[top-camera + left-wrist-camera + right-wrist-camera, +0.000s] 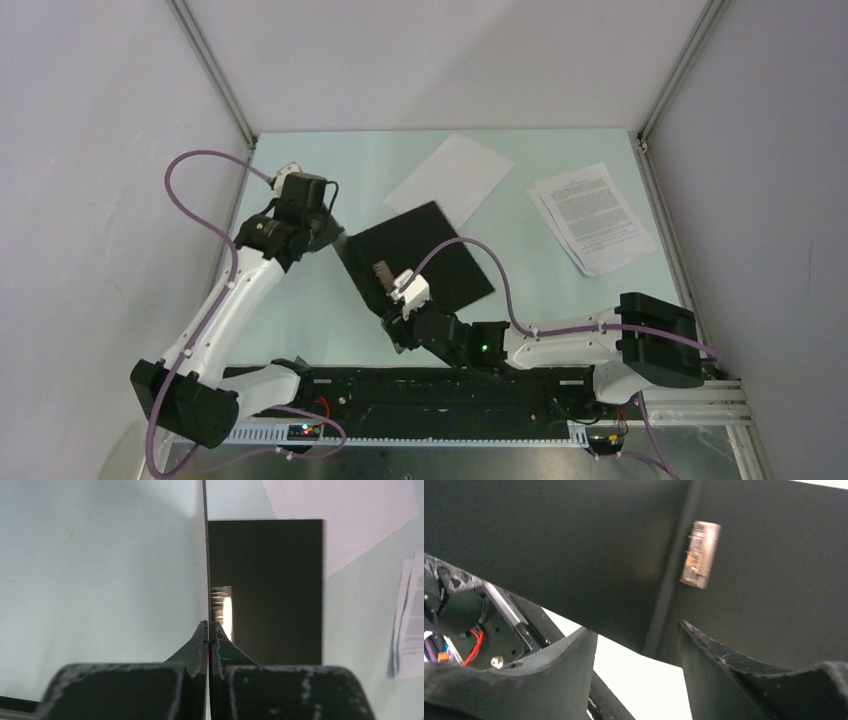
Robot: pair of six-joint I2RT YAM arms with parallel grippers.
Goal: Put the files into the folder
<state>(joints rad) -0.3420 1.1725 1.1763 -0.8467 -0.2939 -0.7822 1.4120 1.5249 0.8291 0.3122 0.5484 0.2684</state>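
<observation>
1. From the top view, we judge the step in hand to be opening the folder, with no filing begun. The folder (420,262) lies mid-bench with its black inside up. The left pincer (328,238) is at the folder's left edge and the right pincer (398,295) at its near edge, beside a small clip (383,272). Both sets of files lie outside the folder on the bench (300,310). The blank sheet (450,178) touches the folder's far corner, and the printed sheets (592,215) sit well apart to the right.

2. In the left wrist view, the left pincer (208,630) is clamped tight on a thin cover edge. We see that edge end-on, as a line running straight away from us. Beyond it are the folder's black inside (270,580), the clip (226,612), the blank sheet (350,520) and the printed sheets (412,620).

3. In the right wrist view, the right pincer (639,640) stands spread and holds nothing. It is just short of the black folder (564,550), with the clear clip (699,555) beside the spine crease.

4. As we judge it, the left arm should keep the cover up. The right arm would then go for a sheet, pinch one edge flat against the bench and slide it onto the black panel.

5. The printed sheets carry dense black text that is too small for us to read. We see no brand or label.
</observation>
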